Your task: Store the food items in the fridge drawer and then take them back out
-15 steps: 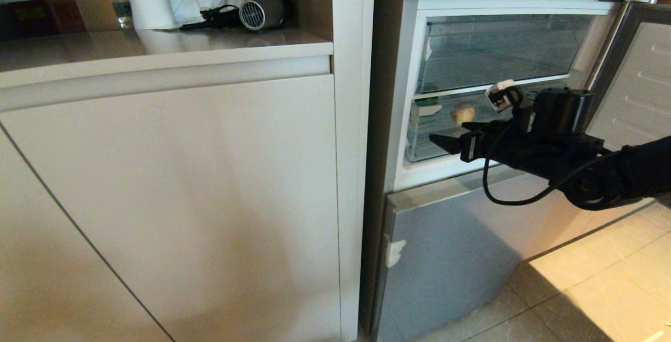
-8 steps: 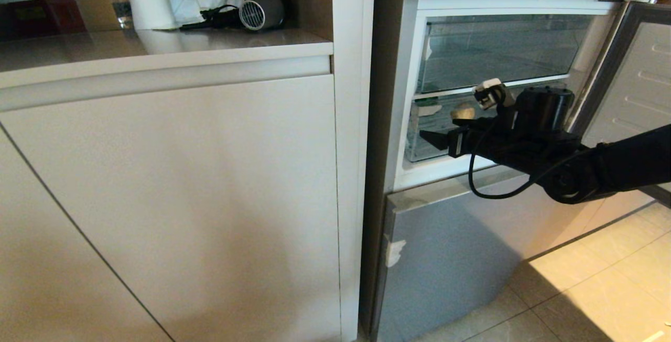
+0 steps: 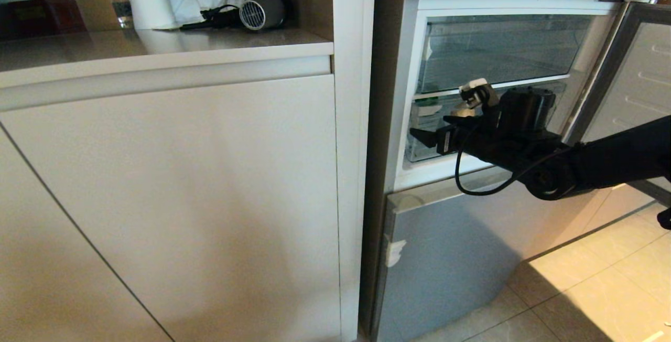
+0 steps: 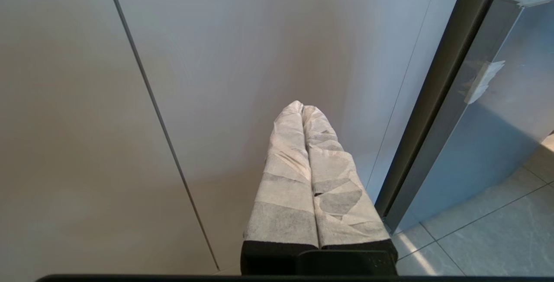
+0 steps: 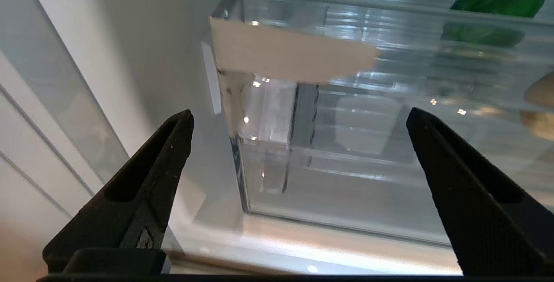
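The right gripper [image 3: 427, 137] stands with its jaws spread wide and nothing between them, level, at the front of the clear drawer [image 5: 329, 174], near that drawer's left corner. From the right wrist view the fingers [image 5: 143, 187] frame the corner of the clear wall, and a strip of pale tape [image 5: 290, 57] sits on the wall above them. The roll [image 5: 539, 111] lies inside, off toward the robot's right of the gripper's line and behind the wall; the pepper [image 5: 497, 3] shows green farther back and also to the right. In the head view the roll [image 3: 461, 113] is mostly hidden by the gripper's body, just beyond it. Judging from this, the food is stored and the reach is for taking it out, and the clear front wall stands in the way of a straight grab. The open door [image 3: 629, 79] flanks the arm on the right. The left gripper [image 4: 305, 143], fingers wrapped in white and pressed together, hangs by the cabinet [image 4: 259, 48], well apart from the drawer.
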Motion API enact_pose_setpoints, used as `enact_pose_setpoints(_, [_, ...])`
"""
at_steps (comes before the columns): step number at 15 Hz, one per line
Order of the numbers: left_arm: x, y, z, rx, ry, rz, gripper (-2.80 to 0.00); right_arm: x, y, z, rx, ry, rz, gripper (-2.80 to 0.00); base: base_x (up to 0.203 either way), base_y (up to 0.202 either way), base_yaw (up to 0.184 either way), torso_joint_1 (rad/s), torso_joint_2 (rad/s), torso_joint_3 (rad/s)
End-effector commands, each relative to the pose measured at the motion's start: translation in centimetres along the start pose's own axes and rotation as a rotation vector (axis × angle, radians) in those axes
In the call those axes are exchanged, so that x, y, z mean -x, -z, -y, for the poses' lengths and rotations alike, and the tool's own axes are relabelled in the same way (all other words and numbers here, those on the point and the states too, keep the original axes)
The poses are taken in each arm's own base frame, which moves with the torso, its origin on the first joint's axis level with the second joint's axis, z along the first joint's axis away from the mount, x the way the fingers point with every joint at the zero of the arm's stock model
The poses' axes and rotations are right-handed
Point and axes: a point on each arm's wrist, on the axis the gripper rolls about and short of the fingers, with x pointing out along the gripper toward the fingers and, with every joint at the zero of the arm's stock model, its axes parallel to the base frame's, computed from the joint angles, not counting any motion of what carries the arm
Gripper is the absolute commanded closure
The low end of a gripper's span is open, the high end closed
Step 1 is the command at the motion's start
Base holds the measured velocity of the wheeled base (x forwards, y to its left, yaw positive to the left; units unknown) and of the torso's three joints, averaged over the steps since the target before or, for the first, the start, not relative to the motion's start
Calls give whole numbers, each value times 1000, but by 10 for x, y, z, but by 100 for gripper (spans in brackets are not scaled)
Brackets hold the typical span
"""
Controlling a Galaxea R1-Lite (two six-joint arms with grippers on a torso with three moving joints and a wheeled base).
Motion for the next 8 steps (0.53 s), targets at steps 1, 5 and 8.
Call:
enact_pose_setpoints(1, [-1,3,0,0,0,-10,0,-5,2,-8,0,-4,0,-280,0,0,0,0,0,0])
enact_pose_setpoints(5, [-1,3,0,0,0,-10,0,-9,-2,-15,14,46,62,-280,0,0,0,0,0,0])
enact_pose_setpoints(8, [-1,3,0,0,0,-10,0,-9,0,-15,14,68,64,-280,0,0,0,0,0,0])
